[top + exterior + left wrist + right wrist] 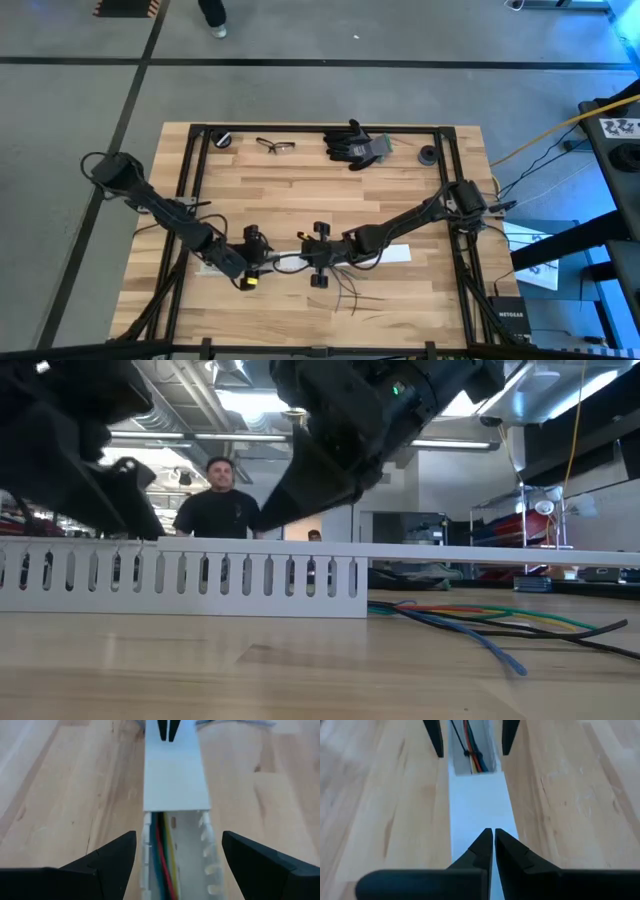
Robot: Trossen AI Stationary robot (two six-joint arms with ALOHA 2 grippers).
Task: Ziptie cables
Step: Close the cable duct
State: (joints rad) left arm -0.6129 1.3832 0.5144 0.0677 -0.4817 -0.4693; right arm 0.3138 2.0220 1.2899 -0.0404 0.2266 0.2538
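1. Nearest the front edge of the table (300, 170), at about six o'clock, the loose ends of the cables (350, 290) splay out over the wood; in the low view they trail as blue, green and dark strands (470, 625).
2. Just behind them lies a white slotted duct (180, 575), running three to nine o'clock. Red, yellow and blue wires (164, 855) run inside its uncovered part.
3. A flat white cover (175, 775) sits on the rest of the duct.
4. The left gripper (175, 852), at about seven o'clock, has its fingers spread wide, one either side of the open duct, gripping nothing.
5. The right gripper (493, 845), toward five o'clock, has its fingers pressed almost together over the cover; whether they pinch anything I cannot tell.
6. Farther back, at twelve o'clock, lie safety glasses (275, 146) and black gloves (355, 145).
7. Beyond the table a person (215, 505) in a dark shirt stands.
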